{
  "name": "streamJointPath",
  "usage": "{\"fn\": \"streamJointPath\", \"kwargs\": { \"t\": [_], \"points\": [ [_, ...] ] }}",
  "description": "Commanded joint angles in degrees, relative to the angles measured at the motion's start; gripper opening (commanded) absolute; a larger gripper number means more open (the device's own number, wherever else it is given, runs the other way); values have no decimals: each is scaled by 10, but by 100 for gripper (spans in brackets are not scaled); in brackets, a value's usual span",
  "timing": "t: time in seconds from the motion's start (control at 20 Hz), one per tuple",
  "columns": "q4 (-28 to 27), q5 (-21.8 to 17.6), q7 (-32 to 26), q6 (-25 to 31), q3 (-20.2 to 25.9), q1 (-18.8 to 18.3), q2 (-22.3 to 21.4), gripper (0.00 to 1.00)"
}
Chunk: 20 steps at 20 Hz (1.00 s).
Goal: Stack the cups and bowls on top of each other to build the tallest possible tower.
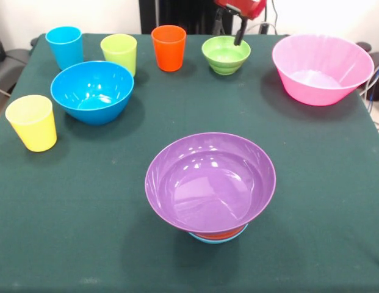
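Note:
The tower [210, 183] stands near the front of the table: a wide purple bowl on top, with only the rims of an orange bowl [218, 233] and a light-blue bowl [215, 239] showing beneath it. Loose bowls sit apart: deep blue [91, 91], small green [226, 55] and large pink [322, 68]. The cups stand upright along the back and left: blue [64, 47], lime green [119, 54], orange [168, 47], yellow [32, 122]. My gripper [240, 38] hangs at the top edge, just above the green bowl's far rim, holding nothing that I can see.
A dark green cloth [317, 201] covers the table. Its edges run close behind the row of cups and beside the pink bowl on the right. Cables hang at the right edge [375, 91].

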Motion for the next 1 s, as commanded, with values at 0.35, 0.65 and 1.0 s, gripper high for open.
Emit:
{"fn": "streamJointPath", "kwargs": {
  "t": [0.35,0.65,1.0],
  "points": [
    [7,16,128,-44,79,22,48,100],
    [-10,27,137,-59,84,30,71,100],
    [-34,39,146,-91,93,36,112,100]
  ]
}}
